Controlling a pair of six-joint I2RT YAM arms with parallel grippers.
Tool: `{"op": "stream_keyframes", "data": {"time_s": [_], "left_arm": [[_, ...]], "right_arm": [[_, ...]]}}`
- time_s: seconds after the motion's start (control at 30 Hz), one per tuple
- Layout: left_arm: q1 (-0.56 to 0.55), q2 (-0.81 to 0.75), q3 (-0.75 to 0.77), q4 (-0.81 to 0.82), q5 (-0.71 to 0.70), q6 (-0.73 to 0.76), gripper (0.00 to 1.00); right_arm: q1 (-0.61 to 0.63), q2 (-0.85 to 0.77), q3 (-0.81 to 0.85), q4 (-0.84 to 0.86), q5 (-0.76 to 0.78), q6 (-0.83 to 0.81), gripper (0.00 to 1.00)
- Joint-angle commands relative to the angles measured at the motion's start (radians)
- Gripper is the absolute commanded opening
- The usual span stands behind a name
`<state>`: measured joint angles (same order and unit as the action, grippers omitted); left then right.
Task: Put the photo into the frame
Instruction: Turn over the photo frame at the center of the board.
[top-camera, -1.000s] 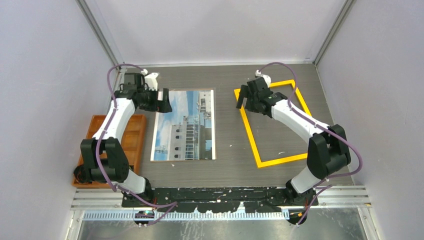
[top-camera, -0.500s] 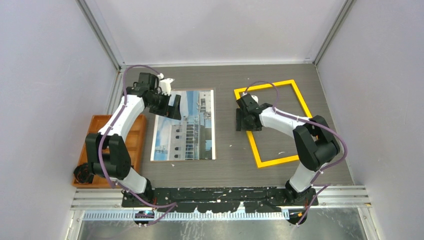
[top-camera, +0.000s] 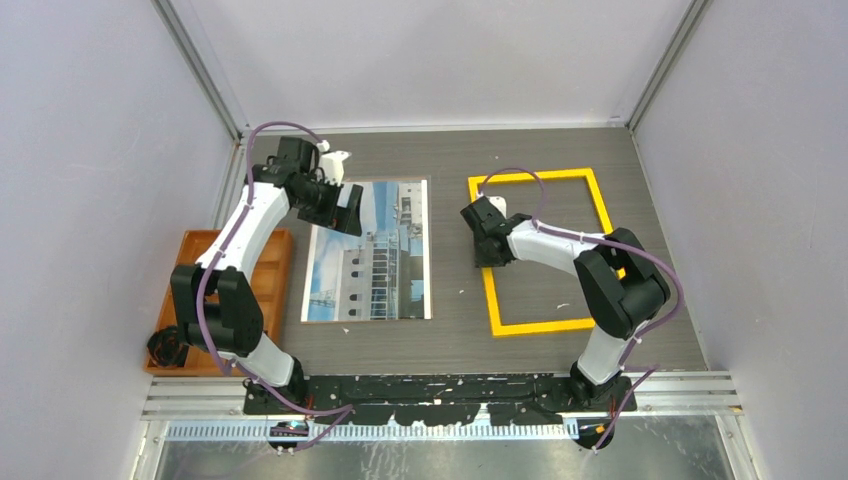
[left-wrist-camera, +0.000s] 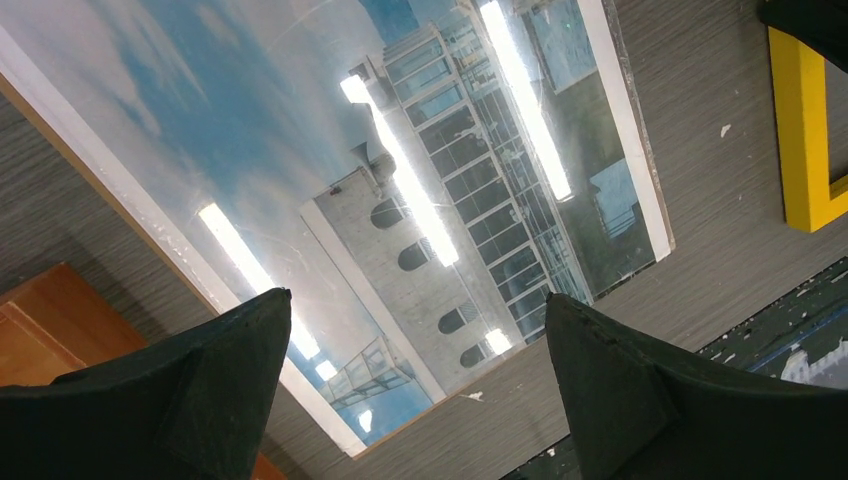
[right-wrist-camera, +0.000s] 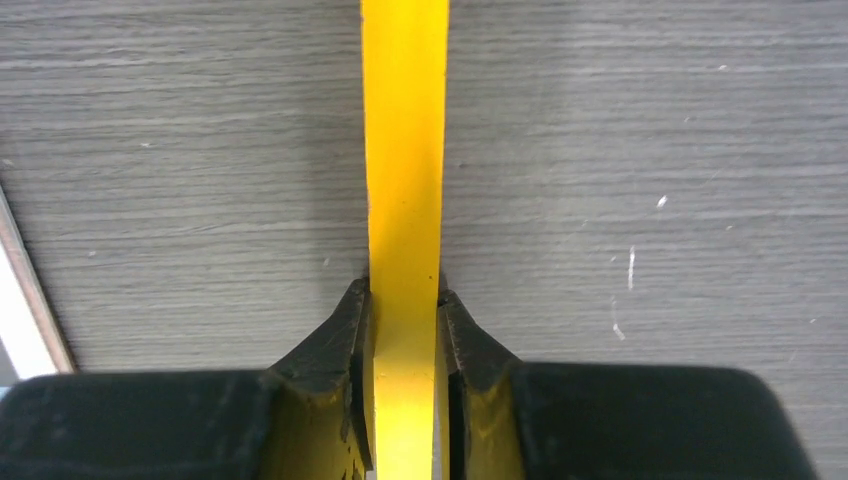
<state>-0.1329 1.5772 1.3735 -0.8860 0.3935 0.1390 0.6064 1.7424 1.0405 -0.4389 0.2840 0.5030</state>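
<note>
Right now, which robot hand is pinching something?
The right gripper: it is shut on one side bar of the yellow frame. The left gripper hangs open above the photo, holding nothing.

The grey wood-grain table lies under both my left jaws and my right jaws, with small white flecks scattered on it just to the right of my right jaws. The orange tray sits at the table's left edge, back toward my base and to the left of my left jaws. Pale walls stand beyond both pairs.
</note>
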Motion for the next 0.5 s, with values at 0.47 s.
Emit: {"op": "stream_keyframes", "data": {"time_s": [0.47], "left_arm": [[-0.004, 0.01, 0.075, -0.083, 0.098, -0.043, 1.0]], "right_arm": [[0.085, -0.054, 0.586, -0.189, -0.244, 0.332, 0.08]]}}
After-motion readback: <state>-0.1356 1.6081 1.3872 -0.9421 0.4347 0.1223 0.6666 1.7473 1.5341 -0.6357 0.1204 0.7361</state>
